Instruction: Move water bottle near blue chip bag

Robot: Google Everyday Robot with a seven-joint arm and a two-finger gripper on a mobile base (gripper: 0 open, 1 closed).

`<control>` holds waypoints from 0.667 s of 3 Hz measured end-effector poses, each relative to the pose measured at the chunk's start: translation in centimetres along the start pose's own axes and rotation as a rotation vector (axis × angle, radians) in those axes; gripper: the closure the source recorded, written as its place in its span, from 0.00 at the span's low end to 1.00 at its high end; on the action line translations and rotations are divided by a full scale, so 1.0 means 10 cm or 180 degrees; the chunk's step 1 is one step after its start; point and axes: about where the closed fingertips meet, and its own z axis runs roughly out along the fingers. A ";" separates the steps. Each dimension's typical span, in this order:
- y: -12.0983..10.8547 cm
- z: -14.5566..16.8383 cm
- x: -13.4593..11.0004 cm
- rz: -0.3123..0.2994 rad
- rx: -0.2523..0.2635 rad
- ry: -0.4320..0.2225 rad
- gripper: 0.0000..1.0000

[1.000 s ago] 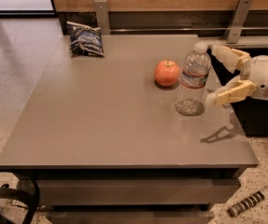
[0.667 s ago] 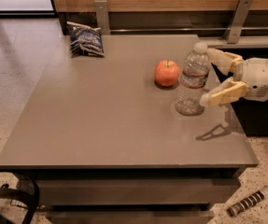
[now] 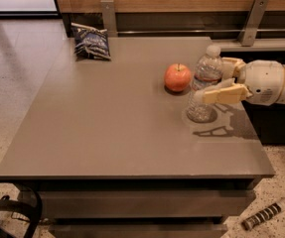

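Observation:
The water bottle (image 3: pixel 204 78) stands upright on the grey table (image 3: pixel 112 128), just right of a red apple (image 3: pixel 177 77). My gripper (image 3: pixel 214 79) reaches in from the right at mid-bottle height. It is open, with one finger (image 3: pixel 222 93) in front of the bottle and the other behind its shoulder. The bottle stands between them, resting on the table. The blue chip bag (image 3: pixel 91 42) lies at the table's far left corner, well away from the bottle.
A wooden wall with a metal rail and brackets (image 3: pixel 251 21) runs behind the table. The table's right edge is close to the bottle. A dark chair part (image 3: pixel 13 212) is at the lower left, and a striped object (image 3: pixel 268 213) lies on the floor at the lower right.
My gripper has moved left so its fingers now straddle the bottle, and the gap between them has narrowed. The bottle, apple and bag have not moved.

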 end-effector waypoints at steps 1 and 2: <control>0.01 0.02 -0.01 -0.0003 -0.0015 -0.0003 0.47; 0.02 0.05 -0.02 -0.0006 -0.0033 -0.0006 0.78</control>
